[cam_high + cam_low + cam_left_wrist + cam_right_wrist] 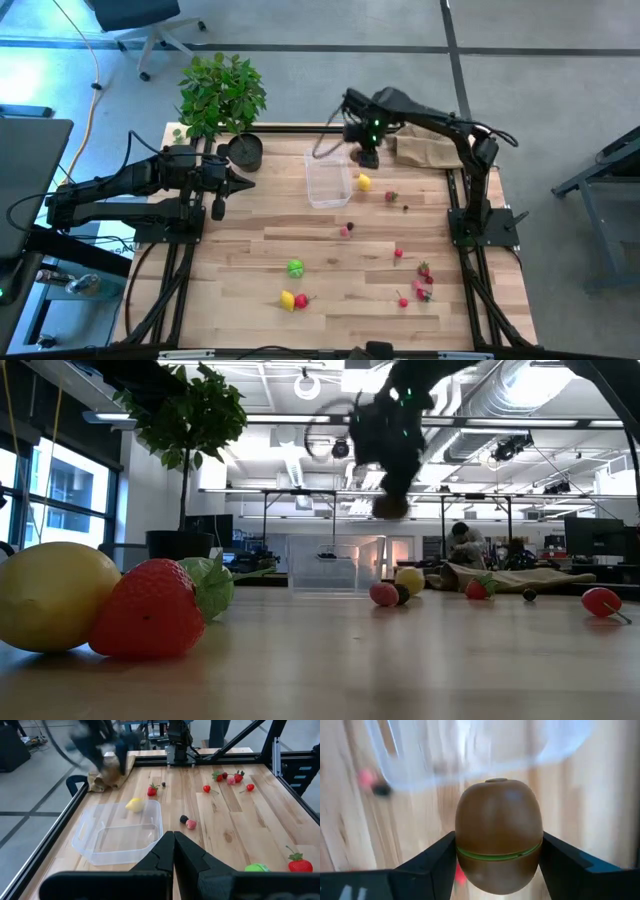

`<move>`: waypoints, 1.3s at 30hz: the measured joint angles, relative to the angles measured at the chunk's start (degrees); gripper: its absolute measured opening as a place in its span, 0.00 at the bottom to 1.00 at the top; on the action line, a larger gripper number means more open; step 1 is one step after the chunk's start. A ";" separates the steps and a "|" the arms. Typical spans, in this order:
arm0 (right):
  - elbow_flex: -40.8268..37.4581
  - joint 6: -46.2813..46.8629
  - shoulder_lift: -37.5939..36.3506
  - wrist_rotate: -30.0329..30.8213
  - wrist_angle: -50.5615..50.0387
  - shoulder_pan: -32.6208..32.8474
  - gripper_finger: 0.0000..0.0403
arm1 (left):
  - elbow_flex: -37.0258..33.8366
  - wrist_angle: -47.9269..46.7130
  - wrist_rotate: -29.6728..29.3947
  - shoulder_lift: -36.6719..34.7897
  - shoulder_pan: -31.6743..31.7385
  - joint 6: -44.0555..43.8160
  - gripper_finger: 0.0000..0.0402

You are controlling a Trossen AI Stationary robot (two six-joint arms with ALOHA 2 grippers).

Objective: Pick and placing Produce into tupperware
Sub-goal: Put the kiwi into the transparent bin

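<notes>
Brown egg-shaped toy kiwi [499, 836] fills the right pincer [366, 152], clamped across its middle, airborne just beside the clear rectangular plastic tub [328, 182], which lies toward the left arm. Left pincer [174, 851] waits clenched, empty.

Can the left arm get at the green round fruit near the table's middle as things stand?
Probably yes. The left gripper is shut and holds nothing, and bare table lies between it and the green fruit. The right gripper, holding the kiwi, is well clear.
</notes>
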 joint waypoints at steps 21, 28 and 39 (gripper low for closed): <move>18.40 7.68 1.58 -1.72 15.32 7.63 0.54 | 0.00 0.00 0.00 -0.02 0.00 -0.02 0.00; 12.67 6.92 10.18 -1.56 14.16 8.74 0.54 | 0.00 0.00 -0.02 -0.01 -0.01 -0.01 0.00; 11.56 5.20 21.73 -1.49 12.44 9.01 0.54 | 0.00 0.00 0.00 -0.01 -0.02 -0.02 0.00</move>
